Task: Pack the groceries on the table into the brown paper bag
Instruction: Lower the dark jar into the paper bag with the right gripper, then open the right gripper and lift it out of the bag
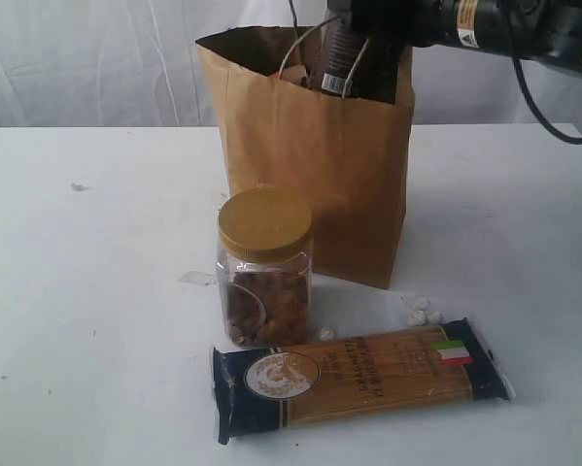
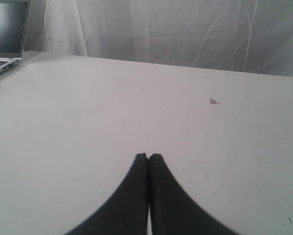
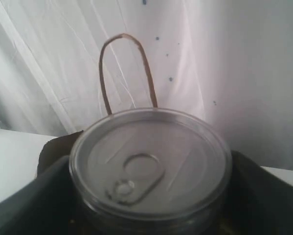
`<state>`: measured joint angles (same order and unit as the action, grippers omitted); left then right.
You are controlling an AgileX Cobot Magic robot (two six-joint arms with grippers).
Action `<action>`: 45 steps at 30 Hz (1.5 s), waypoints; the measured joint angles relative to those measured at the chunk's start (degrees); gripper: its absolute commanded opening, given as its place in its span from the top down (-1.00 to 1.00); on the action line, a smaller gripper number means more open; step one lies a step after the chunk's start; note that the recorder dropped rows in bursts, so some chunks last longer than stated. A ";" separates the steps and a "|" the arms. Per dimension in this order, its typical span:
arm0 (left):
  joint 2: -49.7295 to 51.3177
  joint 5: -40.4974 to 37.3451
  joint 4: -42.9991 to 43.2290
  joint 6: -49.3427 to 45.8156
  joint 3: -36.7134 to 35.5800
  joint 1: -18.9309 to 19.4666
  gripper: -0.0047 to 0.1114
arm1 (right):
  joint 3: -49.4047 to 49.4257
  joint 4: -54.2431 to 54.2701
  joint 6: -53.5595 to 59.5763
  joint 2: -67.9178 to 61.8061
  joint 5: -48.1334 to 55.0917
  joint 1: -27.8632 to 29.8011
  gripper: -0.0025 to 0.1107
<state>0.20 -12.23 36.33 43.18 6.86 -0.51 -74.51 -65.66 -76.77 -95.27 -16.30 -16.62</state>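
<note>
Groceries in sight number three, on or above one white table [image 1: 77, 291]. One brown paper bag [image 1: 310, 175] stands upright toward the back of the table with its mouth open. Its inside is hidden. Only one cord handle [image 3: 124, 35] shows clearly, in the right wrist view.

One long spaghetti pack [image 1: 368, 379] lies flat at the front with dark navy ends; its print is too small to read. One gold-lidded clear jar [image 1: 264, 267] stands upright between bag and pack, just behind the pack's left end, with brown contents I cannot identify.

One right gripper [image 1: 359, 58], its arm cut off by the frame edge, hangs over the bag's mouth clamped around one smaller dark jar [image 1: 337, 58]. The bag rim hides the jar's lower part, and the wrist view shows mostly its pull-tab lid.

One left gripper [image 2: 148, 156] is out of the exterior view. Its own camera shows it clenched and empty over bare table, with a laptop [image 2: 7, 29] cut off at the edge.

About four tiny white pellets [image 1: 419, 313] lie near the pack; the exact count is uncertain.
</note>
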 measured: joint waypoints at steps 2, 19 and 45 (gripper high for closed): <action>0.00 0.00 0.00 0.00 0.00 0.00 0.92 | 0.00 0.00 -0.10 0.00 0.00 0.00 0.33; 0.00 0.00 0.00 0.00 0.00 0.00 0.92 | 1.77 0.00 -0.21 0.00 0.49 0.00 -0.13; 0.00 0.00 0.00 0.00 0.00 0.00 0.92 | 1.77 0.35 -3.14 0.11 -0.25 -0.10 -0.56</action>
<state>0.20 -12.23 36.33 43.18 6.86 -0.51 -72.73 -65.31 -79.91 -95.16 -16.55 -16.72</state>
